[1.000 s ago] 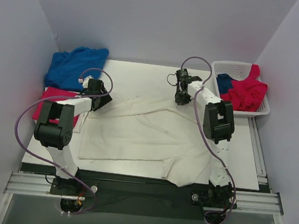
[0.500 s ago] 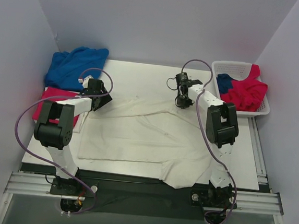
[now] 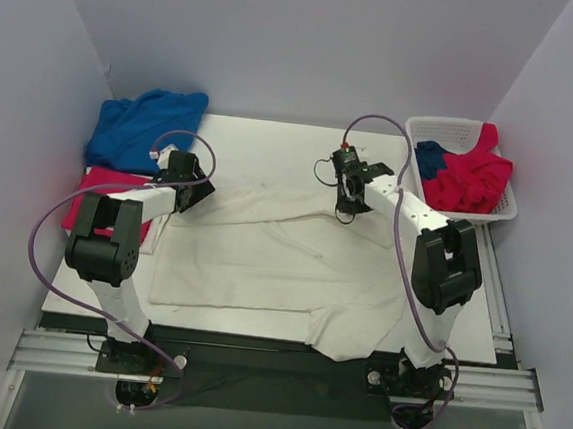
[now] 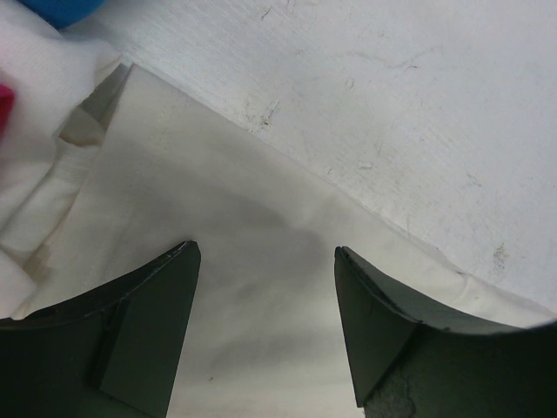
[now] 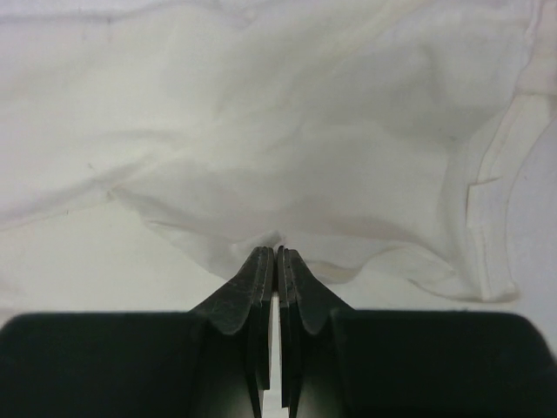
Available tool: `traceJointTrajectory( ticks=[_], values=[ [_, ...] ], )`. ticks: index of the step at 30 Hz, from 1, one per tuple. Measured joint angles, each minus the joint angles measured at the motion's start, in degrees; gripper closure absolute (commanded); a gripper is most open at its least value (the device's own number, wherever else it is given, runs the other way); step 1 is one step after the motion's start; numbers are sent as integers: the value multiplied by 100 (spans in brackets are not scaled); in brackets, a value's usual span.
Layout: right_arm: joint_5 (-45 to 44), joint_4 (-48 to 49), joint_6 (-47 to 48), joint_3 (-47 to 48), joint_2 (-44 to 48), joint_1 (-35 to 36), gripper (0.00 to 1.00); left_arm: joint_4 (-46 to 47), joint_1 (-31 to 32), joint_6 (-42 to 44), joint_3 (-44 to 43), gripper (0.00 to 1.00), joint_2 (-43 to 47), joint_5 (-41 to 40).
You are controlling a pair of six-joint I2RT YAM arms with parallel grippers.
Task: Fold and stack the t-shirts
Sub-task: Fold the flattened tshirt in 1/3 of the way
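Pinched a thin ridge of the cream-white t-shirt (image 3: 262, 263), flat on the table (image 3: 273, 138), in the fully closed right gripper (image 5: 277, 252), with the left gripper (image 4: 265, 252) agape and empty above its edge; risked so slight a hold slipping on pull.

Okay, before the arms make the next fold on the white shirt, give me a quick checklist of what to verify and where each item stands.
1. Hold of the right gripper on the cream-white t-shirt: ok, the cloth peaks into its shut tips.
2. Hold of the left gripper: not ok, it hangs open above the shirt's far left edge.
3. Shirt lying flat: not ok, it is wrinkled and its near hem droops past the table edge.
4. Left sleeve free of the pink t-shirt: cannot tell, the left arm covers that spot.
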State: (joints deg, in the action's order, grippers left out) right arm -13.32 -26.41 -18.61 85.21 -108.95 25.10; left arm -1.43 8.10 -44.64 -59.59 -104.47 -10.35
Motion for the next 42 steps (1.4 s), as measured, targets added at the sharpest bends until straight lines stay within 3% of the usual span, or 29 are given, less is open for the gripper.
traceJointTrajectory(
  ticks=[10,15,23,29,34,42],
  values=[
    [-101,55,-542,-1482,776,901,100,-2,0,-13,-33,26,-28,-13],
    [-153,52,-817,-1862,839,1185,68,0,0,-13,-44,26,-37,-13],
    [-393,39,-988,-1974,1110,1165,60,-2,0,7,-120,26,-66,-13],
    [-317,46,-914,-1182,1010,149,60,-28,-2,13,-321,26,-203,-68],
    [-59,201,-675,-118,133,-640,64,-184,-2,-15,-518,26,-361,-188],
    [669,404,-496,778,-1202,-870,66,-621,-2,-262,-796,26,-483,-337]
  ],
)
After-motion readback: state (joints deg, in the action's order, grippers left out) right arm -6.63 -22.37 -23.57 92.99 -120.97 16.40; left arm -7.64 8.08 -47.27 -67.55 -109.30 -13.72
